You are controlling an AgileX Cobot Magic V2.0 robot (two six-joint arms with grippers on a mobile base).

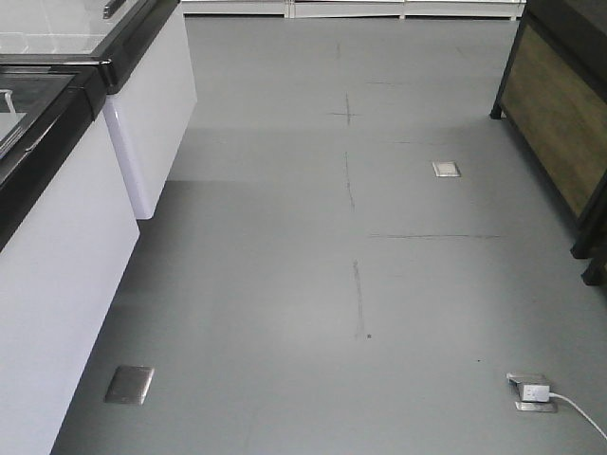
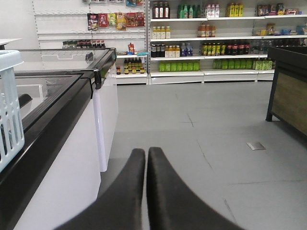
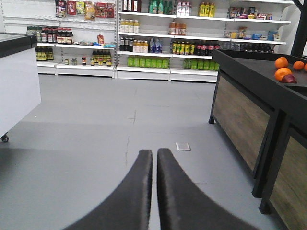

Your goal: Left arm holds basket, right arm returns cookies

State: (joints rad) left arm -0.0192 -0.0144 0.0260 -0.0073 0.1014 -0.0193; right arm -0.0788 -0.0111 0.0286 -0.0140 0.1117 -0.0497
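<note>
A corner of the light blue slotted basket (image 2: 9,110) shows at the far left of the left wrist view, resting on the black-framed glass top of a freezer (image 2: 53,103). My left gripper (image 2: 146,152) is shut and empty, hanging over the grey floor to the right of the freezer. My right gripper (image 3: 155,153) is also shut with nothing in it, above bare floor in the aisle. The cookies are out of view. Neither arm appears in the front view.
White chest freezers (image 1: 66,218) line the left of the aisle. A dark wooden produce stand (image 3: 259,105) with oranges (image 3: 284,72) is on the right. Stocked shelves (image 2: 206,43) fill the far wall. A floor socket with a white cable (image 1: 531,391) lies at the front right.
</note>
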